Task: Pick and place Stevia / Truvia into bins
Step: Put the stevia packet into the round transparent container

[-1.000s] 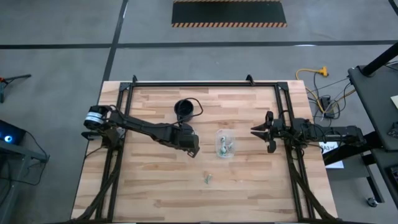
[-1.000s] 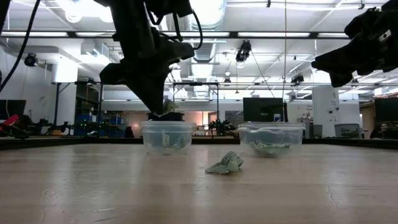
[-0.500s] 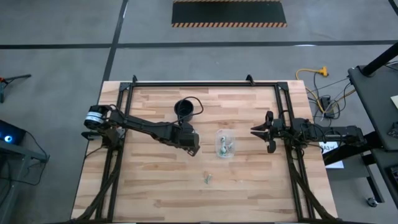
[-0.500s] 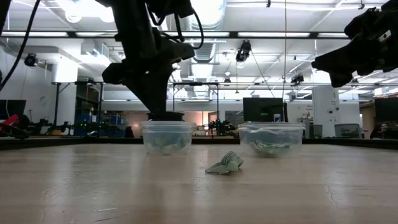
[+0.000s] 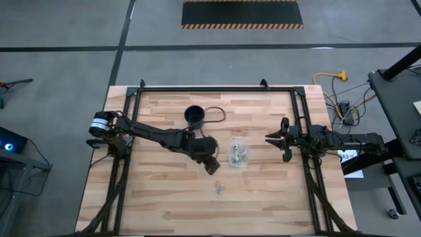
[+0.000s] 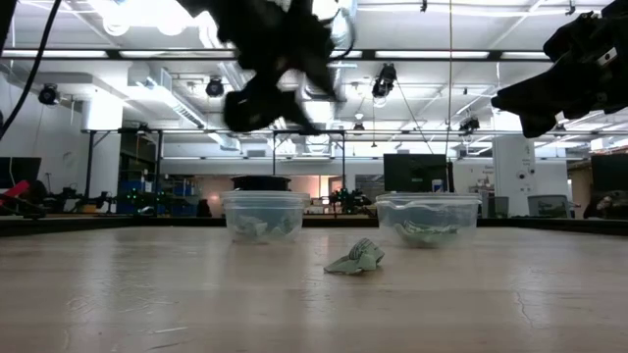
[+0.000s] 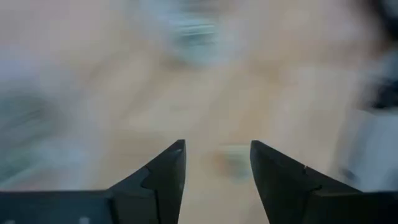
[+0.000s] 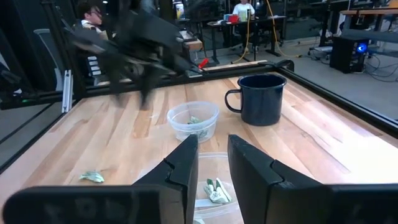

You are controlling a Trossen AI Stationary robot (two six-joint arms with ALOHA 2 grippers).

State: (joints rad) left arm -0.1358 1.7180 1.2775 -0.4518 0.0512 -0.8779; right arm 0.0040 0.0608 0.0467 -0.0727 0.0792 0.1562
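Observation:
Two clear cups stand mid-table, each with green-and-white packets inside: the left cup (image 6: 263, 216) and the right cup (image 5: 238, 153). One loose crumpled packet (image 5: 220, 189) lies on the wood nearer the front edge. My left gripper (image 5: 212, 168) hovers above the table between the left cup and the loose packet. It is open, with nothing between its fingers (image 7: 166, 177). My right gripper (image 5: 270, 139) waits at the table's right side, above and to the right of the right cup (image 8: 214, 183). Its fingers stand a narrow gap apart and are empty.
A black mug (image 5: 195, 116) with a handle stands behind the left cup, toward the far edge. A black metal frame (image 5: 217, 89) runs along the table's far, left and right sides. People sit in the room beyond the table's left side.
A packet showed at my left gripper's tips just over the left cup one second ago and then no longer did. The gripper has since risen and swung fast toward the table's near right, toward the loose packet.

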